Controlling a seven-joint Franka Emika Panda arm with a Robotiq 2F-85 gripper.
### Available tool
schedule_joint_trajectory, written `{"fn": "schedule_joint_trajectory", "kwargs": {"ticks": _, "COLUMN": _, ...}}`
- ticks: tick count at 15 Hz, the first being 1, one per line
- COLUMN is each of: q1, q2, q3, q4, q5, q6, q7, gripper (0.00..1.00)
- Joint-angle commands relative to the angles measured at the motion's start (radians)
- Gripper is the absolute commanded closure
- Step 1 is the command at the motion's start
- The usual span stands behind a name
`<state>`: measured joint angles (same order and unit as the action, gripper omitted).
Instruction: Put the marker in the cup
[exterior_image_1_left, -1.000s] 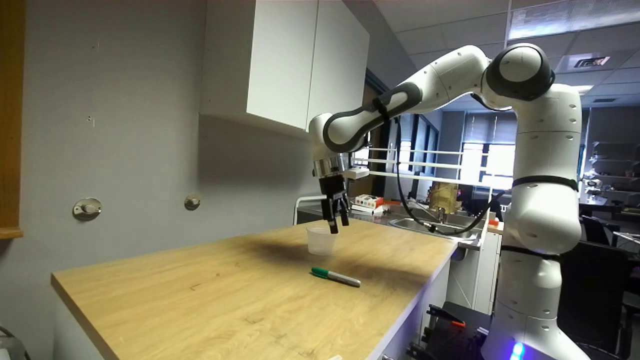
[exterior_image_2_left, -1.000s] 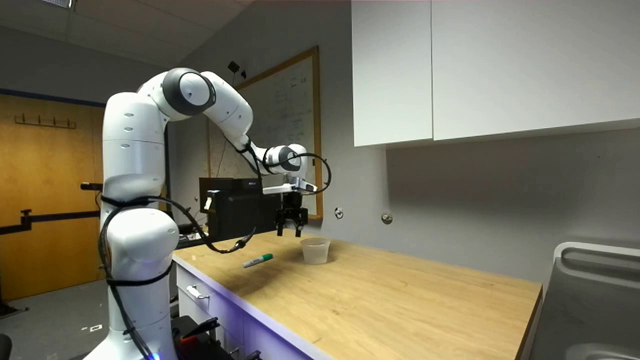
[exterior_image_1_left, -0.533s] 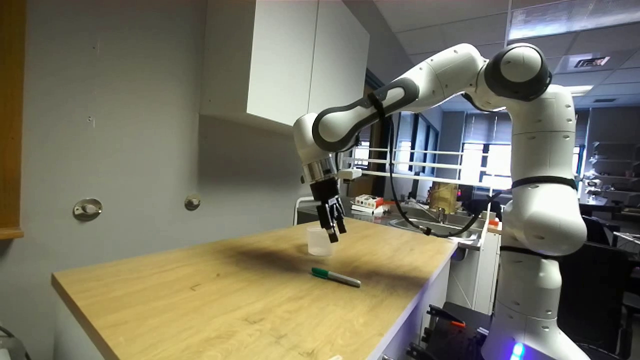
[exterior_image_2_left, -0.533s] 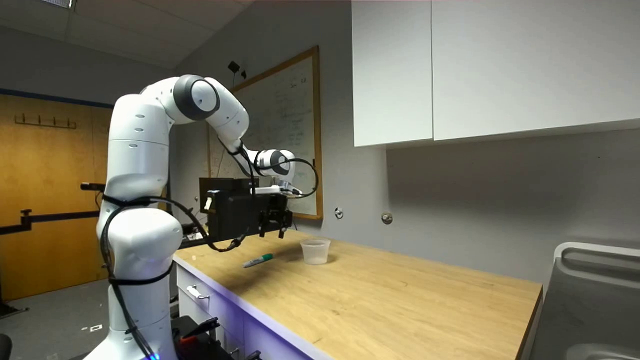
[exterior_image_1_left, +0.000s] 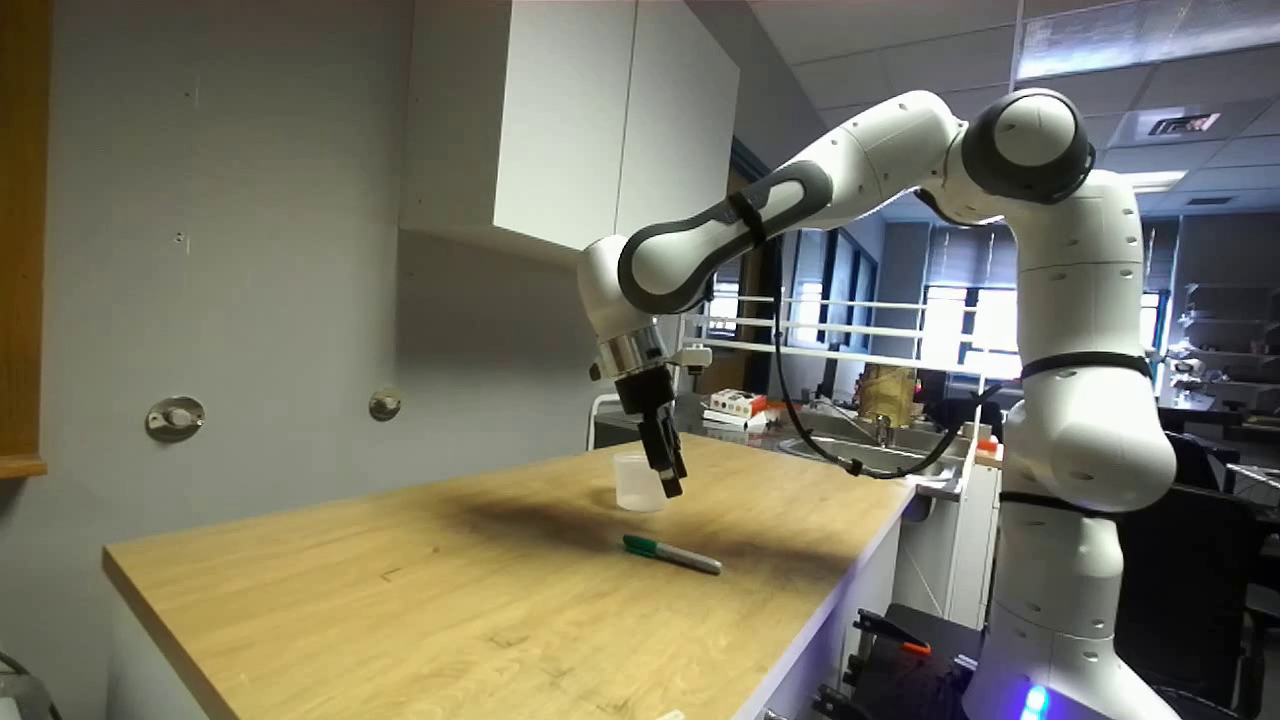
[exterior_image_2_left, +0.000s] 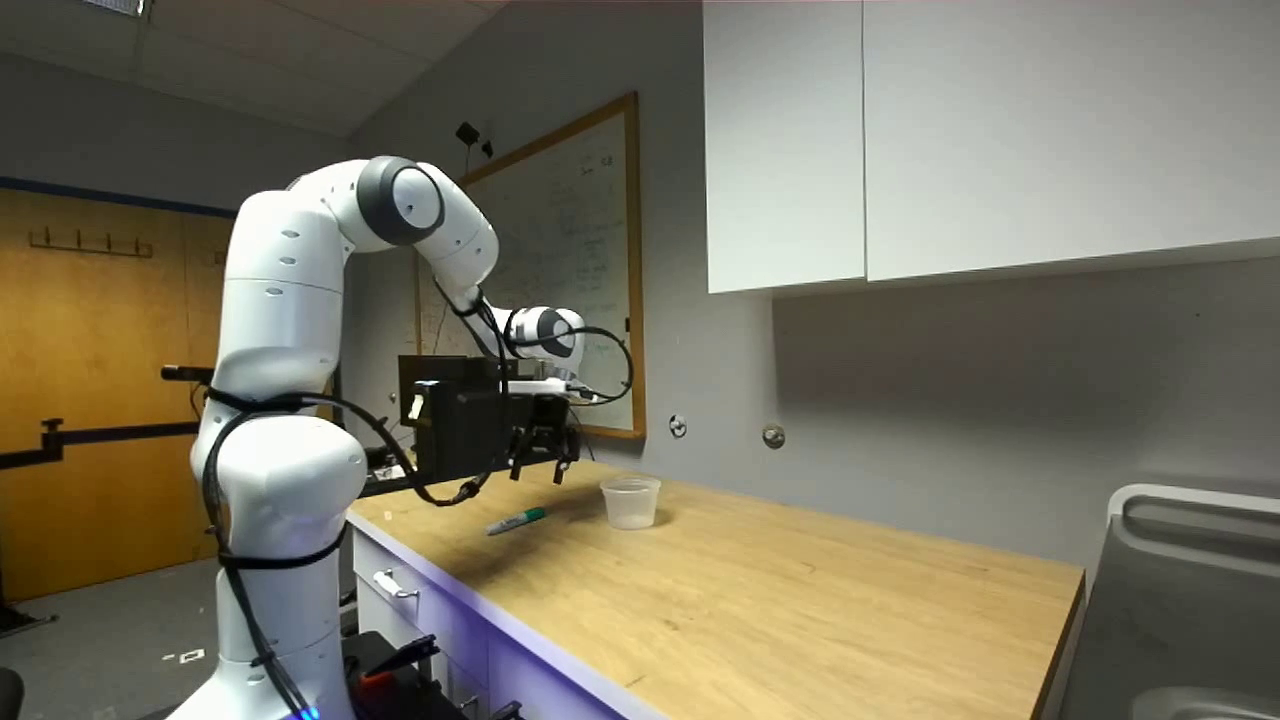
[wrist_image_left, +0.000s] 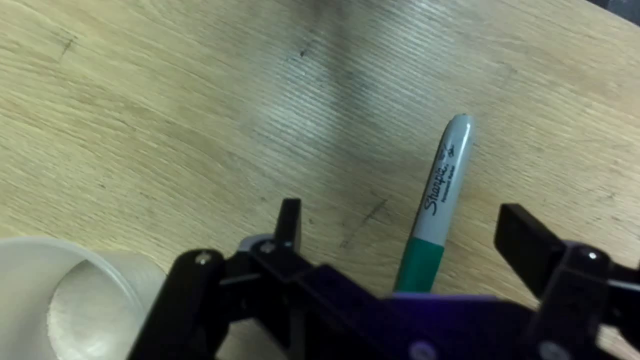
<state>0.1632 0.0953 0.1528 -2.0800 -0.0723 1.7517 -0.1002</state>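
Whitish, see-through plastic forms the cup, which stands left of the end effector in the wrist view; the picture's left and lower edges cut it off, and a dark finger linkage covers part of its right side. Next comes the end effector itself, fingers spread wide apart. Framed by the gap between them, the marker lies on the worktop, grey barrel pointing away from the end effector, green cap toward it, the cap's end hidden behind the end effector's dark body. "Sharpie" reads clearly on the barrel; the smaller lettering is harder. Beyond the right-hand finger, a dark patch is cut off at the upper corner, and what it is cannot be told.

Left of the end effector in an exterior view sits black equipment; the two dark shapes merge, leaving the end effector's outline hard to make out above its fingertips. The marker lies whole in view below the end effector there, and the cup stands upright to the right, apart from it. In an exterior view the fingertips cover part of the cup, one finger overlapping the other, so their spread cannot be judged there; the arm rises to their right, its foot cut off by the lower edge.
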Motion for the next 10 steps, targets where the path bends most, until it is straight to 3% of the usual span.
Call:
{"fn": "schedule_joint_trajectory", "kwargs": {"ticks": 1, "q1": 0.003, "q2": 0.061, "q3": 0.011, "q4": 0.007, "q5": 0.007, "q6": 0.03, "q7": -0.064, "gripper": 0.0}}
{"fn": "schedule_joint_trajectory", "kwargs": {"ticks": 8, "q1": 0.048, "q2": 0.146, "q3": 0.03, "q4": 0.035, "q5": 0.053, "q6": 0.055, "q7": 0.151, "gripper": 0.02}}
{"fn": "schedule_joint_trajectory", "kwargs": {"ticks": 9, "q1": 0.055, "q2": 0.15, "q3": 0.03, "q4": 0.034, "q5": 0.049, "q6": 0.059, "q7": 0.175, "gripper": 0.26}}
{"fn": "schedule_joint_trajectory", "kwargs": {"ticks": 10, "q1": 0.059, "q2": 0.158, "q3": 0.027, "q4": 0.037, "q5": 0.045, "q6": 0.06, "q7": 0.196, "gripper": 0.26}}
